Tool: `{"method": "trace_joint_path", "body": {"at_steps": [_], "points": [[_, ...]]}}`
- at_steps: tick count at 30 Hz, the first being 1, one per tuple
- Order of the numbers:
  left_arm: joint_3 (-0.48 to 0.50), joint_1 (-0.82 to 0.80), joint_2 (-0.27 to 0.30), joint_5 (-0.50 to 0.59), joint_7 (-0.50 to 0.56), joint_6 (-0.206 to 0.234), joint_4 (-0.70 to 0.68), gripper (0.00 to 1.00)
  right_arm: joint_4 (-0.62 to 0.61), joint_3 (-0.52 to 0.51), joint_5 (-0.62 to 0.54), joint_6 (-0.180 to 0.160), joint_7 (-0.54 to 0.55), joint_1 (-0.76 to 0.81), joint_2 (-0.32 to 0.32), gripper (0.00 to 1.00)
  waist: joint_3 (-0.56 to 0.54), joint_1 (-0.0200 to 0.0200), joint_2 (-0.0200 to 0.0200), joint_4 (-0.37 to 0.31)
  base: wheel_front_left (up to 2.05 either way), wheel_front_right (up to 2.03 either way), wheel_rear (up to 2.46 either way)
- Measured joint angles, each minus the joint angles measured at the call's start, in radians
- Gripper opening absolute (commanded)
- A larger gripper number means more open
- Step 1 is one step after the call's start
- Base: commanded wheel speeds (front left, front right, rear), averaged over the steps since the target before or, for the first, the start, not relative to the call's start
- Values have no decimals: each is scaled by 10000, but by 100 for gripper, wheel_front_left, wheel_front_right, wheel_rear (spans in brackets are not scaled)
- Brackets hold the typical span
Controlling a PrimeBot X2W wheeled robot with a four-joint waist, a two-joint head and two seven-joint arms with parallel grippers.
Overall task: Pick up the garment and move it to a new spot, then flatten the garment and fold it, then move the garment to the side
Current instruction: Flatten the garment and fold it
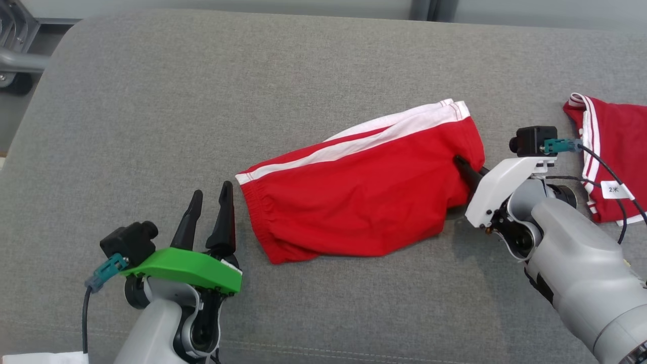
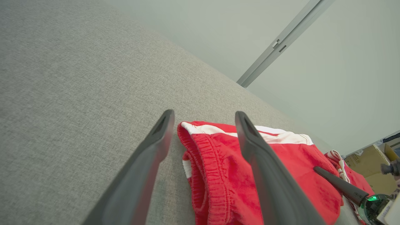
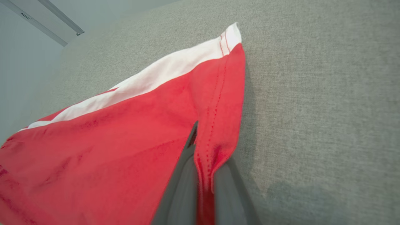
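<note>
Red shorts — long axis left-right, waistband end toward left pincer

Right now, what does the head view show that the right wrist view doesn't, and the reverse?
Head view adds: the open left fingers beside the waistband of the red shorts, apart from it, and a second red garment at the right edge. Right wrist view adds: the right fingers shut on the stitched hem, cloth pinched between them. Both: the red shorts with a white stripe, lying on the grey cushion.
</note>
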Motion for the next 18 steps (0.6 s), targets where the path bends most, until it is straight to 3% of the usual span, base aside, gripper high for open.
{"method": "trace_joint_path", "body": {"at_steps": [18], "points": [[334,602,221,-4,-31,46,-322,100,-36,-209,416,0,-1806,1492,441,0,-680,1,0,-1300,0,0,0]]}}
